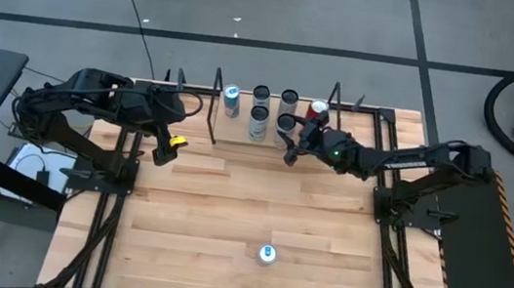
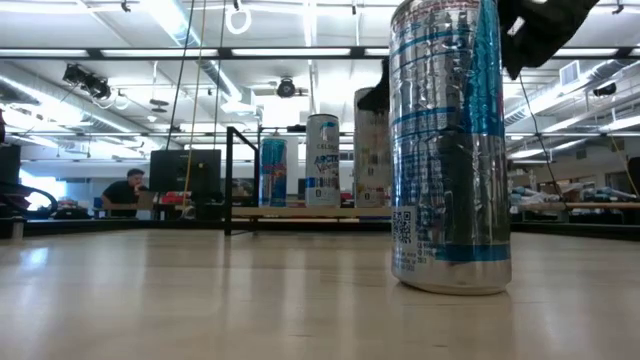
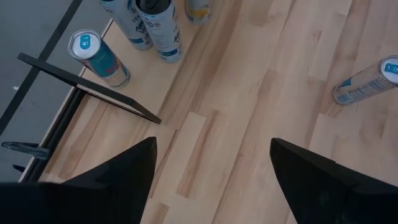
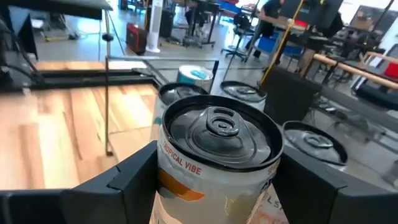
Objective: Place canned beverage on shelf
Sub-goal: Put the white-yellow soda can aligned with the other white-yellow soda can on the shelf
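Observation:
The shelf (image 1: 239, 134) is a light wood plank with black rod uprights at the table's far middle, and several cans stand on it. My right gripper (image 1: 289, 148) is at the shelf's near right part, shut on a black-topped can (image 4: 217, 149) lettered "TROPICAL VIBE". This can also shows in the high view (image 1: 289, 123). My left gripper (image 1: 166, 148) hangs open and empty left of the shelf, above the tabletop. A silver-blue can (image 1: 267, 254) stands upright on its base near the table's front edge. My right gripper has the can's upper side wall (image 4: 166, 168) between its two fingers, one on each side, just below the rim. The fingers come from the table's right and near side, slanting down. The can is upright among the shelf's cans; I cannot tell whether its base rests on the plank.
Around the held can stand a blue-topped can (image 1: 231, 100), dark-topped cans (image 1: 261, 93) and a red can (image 1: 318, 107). Black uprights (image 3: 87, 87) bound the shelf's ends. Bare tabletop (image 1: 230, 200) lies between the shelf and the front can. A person sits in the room behind (image 2: 125, 190).

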You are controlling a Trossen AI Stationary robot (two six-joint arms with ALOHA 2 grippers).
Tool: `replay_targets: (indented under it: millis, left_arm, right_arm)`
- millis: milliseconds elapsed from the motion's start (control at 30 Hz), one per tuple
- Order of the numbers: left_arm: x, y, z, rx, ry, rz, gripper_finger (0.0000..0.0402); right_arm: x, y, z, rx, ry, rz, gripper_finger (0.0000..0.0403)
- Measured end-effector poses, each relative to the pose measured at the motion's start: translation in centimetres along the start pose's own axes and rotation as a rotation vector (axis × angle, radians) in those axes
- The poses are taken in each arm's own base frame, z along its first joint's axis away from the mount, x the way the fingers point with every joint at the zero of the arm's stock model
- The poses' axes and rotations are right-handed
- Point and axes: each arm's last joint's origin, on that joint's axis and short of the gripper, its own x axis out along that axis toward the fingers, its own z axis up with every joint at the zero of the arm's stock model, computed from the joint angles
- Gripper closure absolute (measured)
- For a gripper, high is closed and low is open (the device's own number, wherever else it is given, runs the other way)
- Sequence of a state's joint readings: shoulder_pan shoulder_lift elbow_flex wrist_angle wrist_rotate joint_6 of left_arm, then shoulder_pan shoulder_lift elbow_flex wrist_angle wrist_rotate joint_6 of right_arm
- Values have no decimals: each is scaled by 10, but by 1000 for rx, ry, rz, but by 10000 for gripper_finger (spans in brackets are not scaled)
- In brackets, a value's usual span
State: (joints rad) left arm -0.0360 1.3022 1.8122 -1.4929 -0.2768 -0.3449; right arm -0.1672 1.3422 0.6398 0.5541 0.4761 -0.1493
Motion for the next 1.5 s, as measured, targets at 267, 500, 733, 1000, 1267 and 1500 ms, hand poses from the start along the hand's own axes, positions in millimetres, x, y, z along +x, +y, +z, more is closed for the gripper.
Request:
replay_targets:
  millis: [267,500,733,1000,1267,1500]
  left_arm:
    - [0,0,0,0,0,0,88]
    - [0,0,0,3,1,0,88]
    - [0,0,0,21,0,0,88]
    - [0,-1,2,11,-18,-7,88]
    - [0,-1,2,11,-22,-8,88]
    - [0,-1,2,11,-22,-8,88]
  right_arm:
    - [20,2,-18,12,6,-28,129]
    - [20,-1,-29,25,2,-54,129]
    - [9,-16,-44,81,-65,-87,128]
    - [12,-19,-45,75,-46,-35,128]
    - [15,-26,-47,76,-32,-54,127]
    - [15,-26,-48,75,-34,-16,120]
